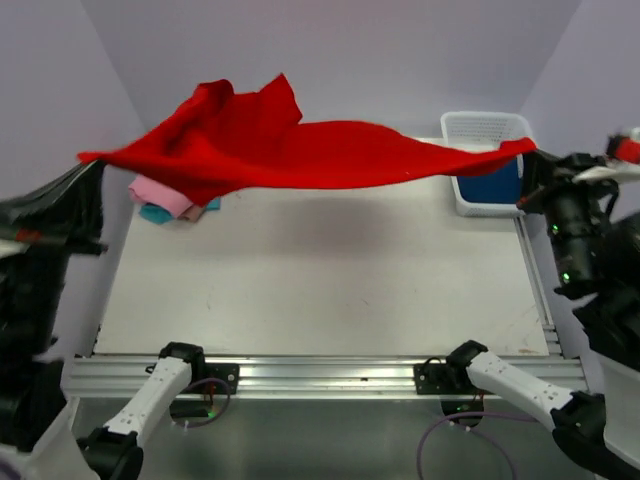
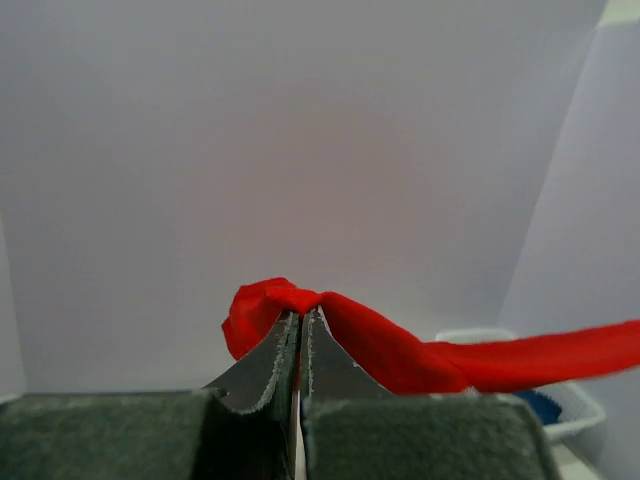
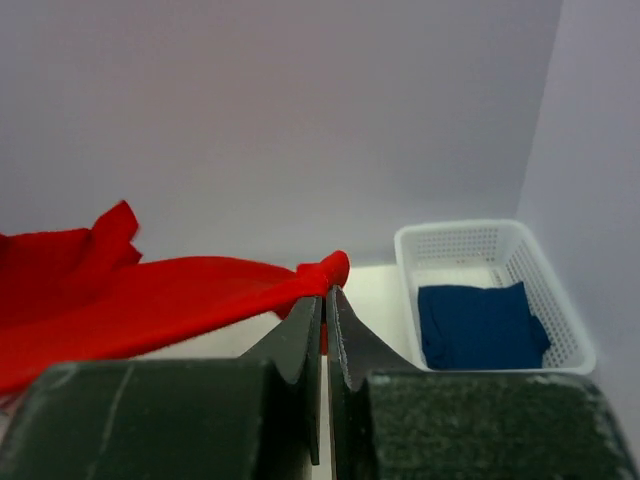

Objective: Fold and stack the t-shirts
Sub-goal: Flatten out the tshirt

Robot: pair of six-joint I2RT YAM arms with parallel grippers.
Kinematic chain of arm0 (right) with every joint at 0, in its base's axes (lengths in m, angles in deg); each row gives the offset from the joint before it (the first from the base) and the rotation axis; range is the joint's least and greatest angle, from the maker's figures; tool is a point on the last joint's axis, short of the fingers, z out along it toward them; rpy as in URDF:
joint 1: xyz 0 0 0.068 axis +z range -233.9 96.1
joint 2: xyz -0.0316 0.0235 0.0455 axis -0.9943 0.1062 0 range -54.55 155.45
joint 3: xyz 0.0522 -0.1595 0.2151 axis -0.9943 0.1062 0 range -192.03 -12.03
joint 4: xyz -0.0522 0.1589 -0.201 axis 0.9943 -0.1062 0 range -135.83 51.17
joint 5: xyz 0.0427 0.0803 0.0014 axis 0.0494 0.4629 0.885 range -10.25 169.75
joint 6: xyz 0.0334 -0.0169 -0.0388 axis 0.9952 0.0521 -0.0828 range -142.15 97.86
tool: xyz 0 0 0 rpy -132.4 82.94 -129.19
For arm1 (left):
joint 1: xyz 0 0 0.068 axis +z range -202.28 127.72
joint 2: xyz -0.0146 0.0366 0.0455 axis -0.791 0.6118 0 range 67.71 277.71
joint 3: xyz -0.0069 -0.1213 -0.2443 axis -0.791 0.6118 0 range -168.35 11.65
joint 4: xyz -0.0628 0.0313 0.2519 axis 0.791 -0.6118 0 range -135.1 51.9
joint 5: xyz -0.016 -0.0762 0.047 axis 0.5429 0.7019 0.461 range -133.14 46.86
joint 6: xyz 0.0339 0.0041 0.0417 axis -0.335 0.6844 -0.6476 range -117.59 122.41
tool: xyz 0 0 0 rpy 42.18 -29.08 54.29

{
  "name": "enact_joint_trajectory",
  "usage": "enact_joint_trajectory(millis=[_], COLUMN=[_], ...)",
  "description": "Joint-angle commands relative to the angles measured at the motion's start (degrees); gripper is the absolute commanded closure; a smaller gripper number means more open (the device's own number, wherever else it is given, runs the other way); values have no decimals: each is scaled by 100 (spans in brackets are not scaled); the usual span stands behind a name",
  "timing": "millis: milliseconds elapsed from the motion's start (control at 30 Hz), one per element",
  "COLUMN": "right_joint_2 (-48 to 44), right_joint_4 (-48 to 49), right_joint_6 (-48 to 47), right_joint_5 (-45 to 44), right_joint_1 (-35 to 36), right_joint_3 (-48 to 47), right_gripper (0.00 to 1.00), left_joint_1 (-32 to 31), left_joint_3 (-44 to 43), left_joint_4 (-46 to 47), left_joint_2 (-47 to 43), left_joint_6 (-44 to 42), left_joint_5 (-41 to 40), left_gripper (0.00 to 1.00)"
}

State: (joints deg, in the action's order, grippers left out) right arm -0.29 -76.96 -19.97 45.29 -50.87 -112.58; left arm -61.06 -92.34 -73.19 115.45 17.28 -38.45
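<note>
Red t-shirt (image 1: 300,155) stretched in air above far part of worktop (image 1: 320,290). Left pincer (image 2: 301,315) pinches one end at left edge, right pincer (image 3: 325,292) the other at right edge. Pink t-shirt (image 1: 160,195) on turquoise t-shirt (image 1: 155,213), far-left corner. Dark blue t-shirt (image 1: 490,185) in white mesh basket (image 1: 487,125), far-right corner.

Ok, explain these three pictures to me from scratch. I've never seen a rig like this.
These are two robot arms bolted to the near edge of a table. The top view looks down from above and behind them. The other two views come from a camera on each wrist, looking along the fingers. The left gripper and the right gripper are each shut on one end of a red t-shirt, stretching it in the air above the table. At the far left lies a small pile: a pink shirt on a turquoise one. At the far right, a white basket holds a dark blue shirt.
</note>
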Motion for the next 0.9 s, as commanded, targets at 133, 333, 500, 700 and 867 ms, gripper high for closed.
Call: enact_joint_trajectory(millis=[133, 333, 500, 700, 867], right_joint_2=[-557, -22, 1181, 3812, 6165], right_joint_4=[-547, -476, 191, 395, -354], right_joint_6=[512, 433, 47, -341, 54], right_joint_5=[581, 19, -588, -283, 290], right_joint_1=[-8, -8, -8, -559, -1193], right_joint_3=[528, 150, -69, -2069, -5254], right_gripper=[100, 100, 100, 100, 100], left_joint_1=[262, 306, 297, 297, 332], left_joint_3=[71, -307, 203, -1882, -3647], left_joint_4=[-447, -342, 388, 235, 915], left_joint_2=[-608, 94, 1147, 4228, 6351], left_joint_6=[77, 33, -72, -292, -81], left_joint_5=[-135, -29, -328, -162, 103], left_gripper=[100, 100, 100, 100, 100])
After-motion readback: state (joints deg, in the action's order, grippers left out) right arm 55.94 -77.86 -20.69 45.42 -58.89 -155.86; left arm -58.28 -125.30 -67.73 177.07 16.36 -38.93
